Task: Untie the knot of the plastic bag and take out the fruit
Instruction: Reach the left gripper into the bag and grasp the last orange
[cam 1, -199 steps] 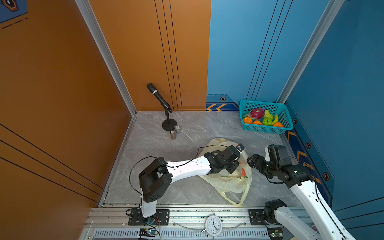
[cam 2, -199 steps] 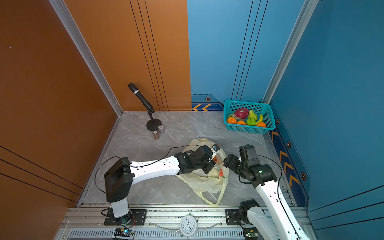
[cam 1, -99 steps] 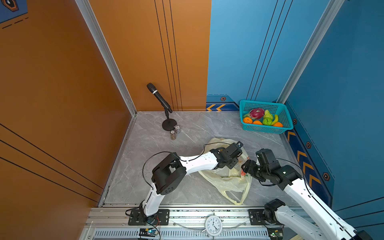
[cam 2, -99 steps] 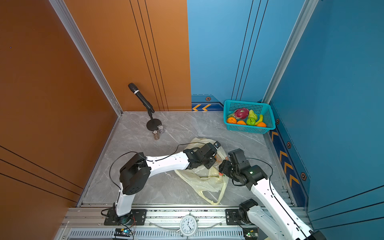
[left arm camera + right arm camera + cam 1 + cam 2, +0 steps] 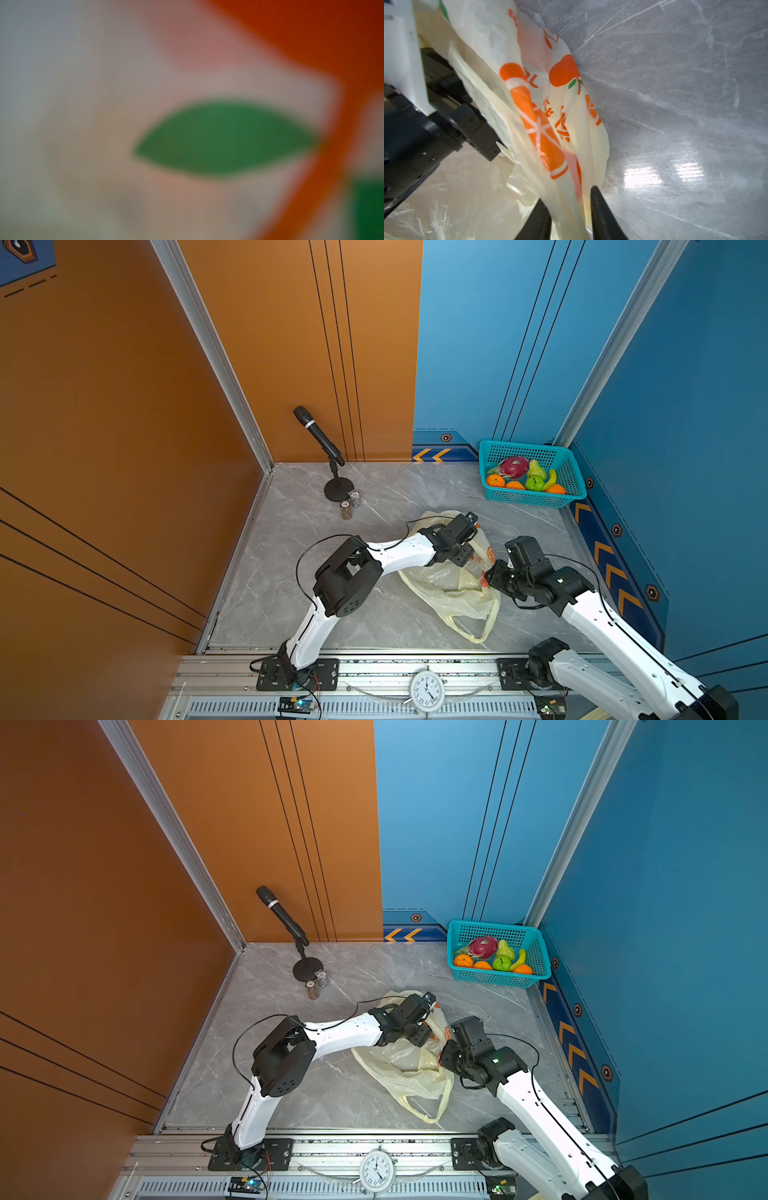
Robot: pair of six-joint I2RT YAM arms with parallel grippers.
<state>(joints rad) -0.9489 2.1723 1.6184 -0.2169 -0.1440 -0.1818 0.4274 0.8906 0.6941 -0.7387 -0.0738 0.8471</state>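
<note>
Fruit removal judged in hand.

In both top views the plastic bag (image 5: 451,597) is seen slack towards the bench's (image 5: 374,497) near right, no knot discernible. The left tool (image 5: 467,558) is laid over it, the right tool (image 5: 444,1057) beside it, and fruit (image 5: 482,947) is piled in the basket (image 5: 498,979) at the far right corner. The left wrist view is filled by blurred bag print: that tool's state cannot be told. In the right wrist view a fold is straddled by parted fingers (image 5: 600,212); a pinch cannot be confirmed. Next, the mouth must be spread and remaining fruit sought.
</note>
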